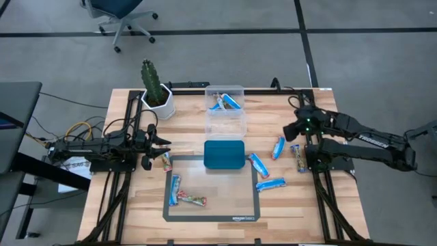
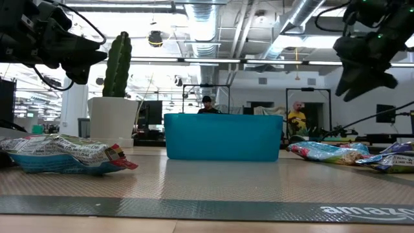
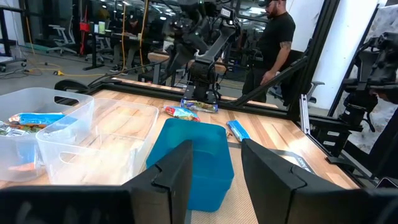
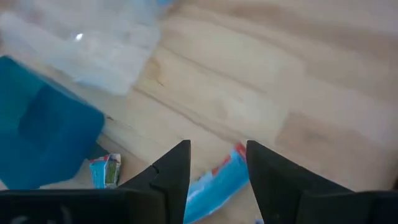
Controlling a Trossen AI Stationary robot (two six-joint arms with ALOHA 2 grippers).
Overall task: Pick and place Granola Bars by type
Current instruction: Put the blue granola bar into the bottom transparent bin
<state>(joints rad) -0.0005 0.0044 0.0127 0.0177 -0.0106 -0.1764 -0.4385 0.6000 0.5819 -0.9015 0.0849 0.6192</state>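
Granola bars lie scattered on the table. A blue bar (image 1: pixel 278 147) lies right of the teal tray (image 1: pixel 224 154), with two more blue ones (image 1: pixel 258 165) (image 1: pixel 270 184) and another bar (image 1: pixel 298 157) close by. On the mat lie a blue bar (image 1: pixel 175 189) and a multicoloured bar, with another multicoloured bar by the mat's left edge. More bars (image 1: pixel 225 102) lie in the clear box (image 1: pixel 225 111). My right gripper (image 1: pixel 290 130) hangs open in the air over the blue bar (image 4: pixel 217 180). My left gripper (image 1: pixel 160 140) is open and raised, left of the tray (image 3: pixel 196 158).
A potted cactus (image 1: pixel 156 92) stands at the far left of the table. A grey mat (image 1: pixel 212 215) covers the near middle. Black frame rails run along the table's far edge and sides. A person (image 3: pixel 273 37) stands beyond the table.
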